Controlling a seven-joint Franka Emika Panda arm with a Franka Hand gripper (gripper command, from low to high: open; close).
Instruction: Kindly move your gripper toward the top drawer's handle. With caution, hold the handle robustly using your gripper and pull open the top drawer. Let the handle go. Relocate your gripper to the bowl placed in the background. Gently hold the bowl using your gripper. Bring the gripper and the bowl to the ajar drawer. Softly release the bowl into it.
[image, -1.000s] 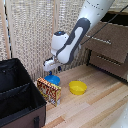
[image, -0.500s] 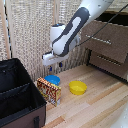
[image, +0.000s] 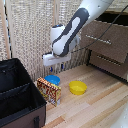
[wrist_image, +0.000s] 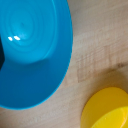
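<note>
The blue bowl (image: 52, 80) rests on the wooden floor behind a snack box, and it fills much of the wrist view (wrist_image: 32, 55). My gripper (image: 56, 67) hangs just above it at the end of the white arm. A dark fingertip (wrist_image: 1, 56) shows at the bowl's edge, and the jaws stand wide open and do not touch the rim. The top drawer (image: 107, 44) with its silver handle (image: 98, 38) is at the exterior view's right, with a dark gap above its front.
A yellow bowl (image: 77, 87) (wrist_image: 107, 110) sits close beside the blue one. The orange snack box (image: 49, 91) stands in front of the blue bowl. A black open case (image: 17, 100) fills the exterior view's left. The lower drawer (image: 109, 64) is shut.
The hand has risen slightly and drifted a little to the exterior view's right above the blue bowl. The bowl itself has stayed where it was.
</note>
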